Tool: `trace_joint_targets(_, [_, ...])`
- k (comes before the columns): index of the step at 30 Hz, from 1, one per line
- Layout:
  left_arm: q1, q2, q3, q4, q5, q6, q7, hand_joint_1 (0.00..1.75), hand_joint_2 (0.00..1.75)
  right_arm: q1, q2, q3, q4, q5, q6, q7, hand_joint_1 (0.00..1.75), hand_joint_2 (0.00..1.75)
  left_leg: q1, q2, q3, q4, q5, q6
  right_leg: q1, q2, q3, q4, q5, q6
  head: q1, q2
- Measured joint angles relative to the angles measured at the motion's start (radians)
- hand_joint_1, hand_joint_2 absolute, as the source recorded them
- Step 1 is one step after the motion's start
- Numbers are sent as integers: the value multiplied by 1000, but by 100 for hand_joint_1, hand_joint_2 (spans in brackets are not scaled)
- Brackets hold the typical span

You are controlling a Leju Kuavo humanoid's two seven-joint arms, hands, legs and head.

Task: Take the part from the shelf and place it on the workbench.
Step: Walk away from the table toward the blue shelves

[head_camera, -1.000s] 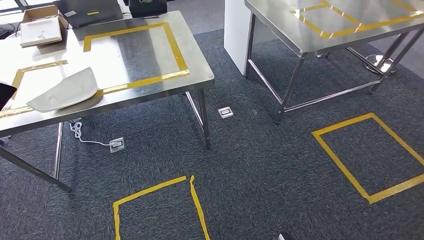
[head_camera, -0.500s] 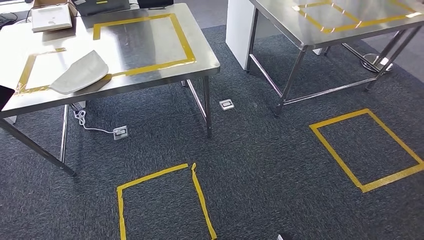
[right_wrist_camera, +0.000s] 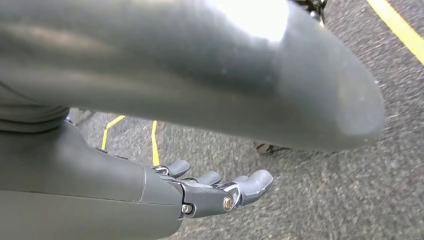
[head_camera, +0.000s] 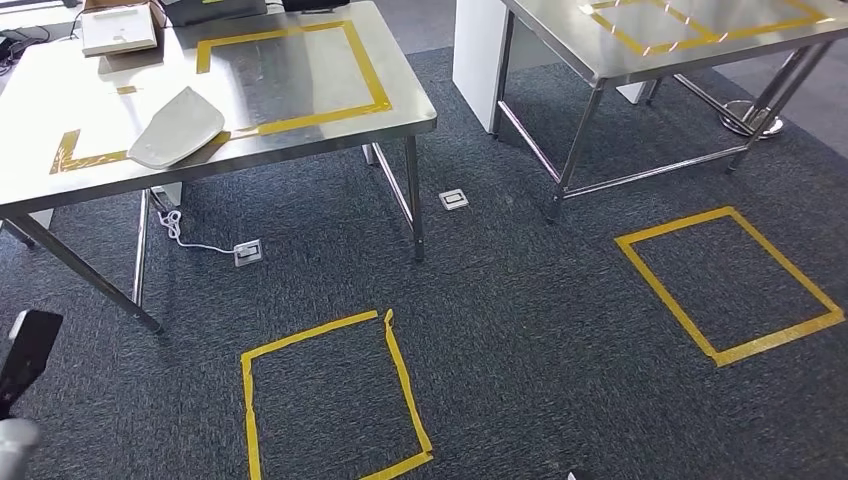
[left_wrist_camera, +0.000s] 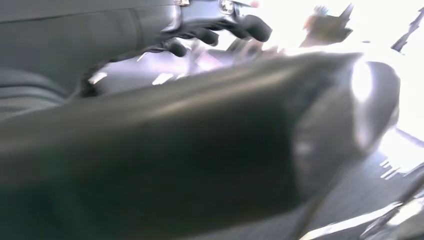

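- The steel surface (head_camera: 300,95) stands on dark carpet (head_camera: 520,300) and carries yellow tape outlines (head_camera: 365,75).
- The pale part (head_camera: 177,127) lies flat on the surface near its front edge, across a tape line; a box (head_camera: 118,28) sits at the back.
- A second steel table (head_camera: 680,40) stands to the right, with tape squares (head_camera: 730,285) on the carpet.
- The right hand (right_wrist_camera: 220,187) hangs with fingers spread, holding nothing.
- The left hand (left_wrist_camera: 215,30) is blurred; I cannot tell its state.
- Since the earlier frame the whole view has shifted: the camera moved.
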Motion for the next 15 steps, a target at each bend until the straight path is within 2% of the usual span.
trace_joint_targets(1, [58,-13,27,13,29,-17,47,0,0,0,-1,0,0,3,3,0,0,0,2,-6,-9,31,-40,-6,-5,2,-8,-8,15,-2,-2,0])
trace_joint_targets(3, [169,-47,77,41,67,-47,138,0,0,3,-2,0,0,9,10,-1,0,0,10,-15,-35,144,-142,-18,-7,6,-31,-9,38,-3,-6,0])
trace_joint_targets(4, [221,-67,97,53,79,-61,184,0,0,4,-3,0,0,12,12,-1,0,0,14,-15,-43,203,-171,-23,-7,6,-45,-7,48,-1,-7,0])
trace_joint_targets(5, [271,-89,114,64,91,-76,225,0,0,6,-4,0,0,15,12,-1,0,0,19,-16,-41,241,-176,-28,-8,6,-61,-5,58,2,-7,0])
trace_joint_targets(6, [317,-111,130,72,107,-86,260,0,0,6,-6,0,0,18,12,-1,0,0,23,-15,-25,250,-161,-33,-9,6,-77,0,67,6,-7,0])
trace_joint_targets(7, [355,-134,147,79,124,-93,288,0,0,6,-8,0,0,22,11,0,0,0,29,-15,10,224,-136,-38,-11,4,-95,7,74,12,-7,0])
trace_joint_targets(8, [383,-156,164,83,140,-97,308,0,0,5,-10,1,0,25,10,1,0,0,34,-15,57,168,-123,-43,-12,1,-110,16,80,18,-7,0])
trace_joint_targets(9, [403,-178,182,86,153,-99,325,0,0,5,-14,1,0,28,9,3,0,0,34,-17,106,101,-126,-44,-14,-4,-124,25,86,26,-7,0])
trace_joint_targets(10, [417,-203,198,89,164,-100,341,0,0,4,-18,2,-1,31,8,6,0,0,32,-20,140,48,-134,-39,-14,-9,-132,32,90,34,-3,0])
trace_joint_targets(11, [429,-224,214,91,175,-100,357,0,0,2,-22,2,-1,34,8,10,0,0,28,-25,158,14,-146,-30,-15,-14,-136,35,96,41,1,0])
trace_joint_targets(12, [440,-246,228,94,188,-102,372,0,0,0,-25,3,-2,37,8,15,0,0,21,-29,159,3,-150,-15,-18,-16,-139,33,101,49,5,0])
trace_joint_targets(14, [459,-285,260,99,218,-114,394,0,0,-1,-27,4,-2,40,7,31,0,0,16,-27,144,2,-138,12,-25,-17,-144,32,104,64,7,0])
trace_joint_targets(15, [465,-305,277,102,232,-125,398,0,0,1,-27,4,-2,41,6,39,0,0,15,-25,136,0,-130,23,-29,-16,-151,45,84,71,6,0])
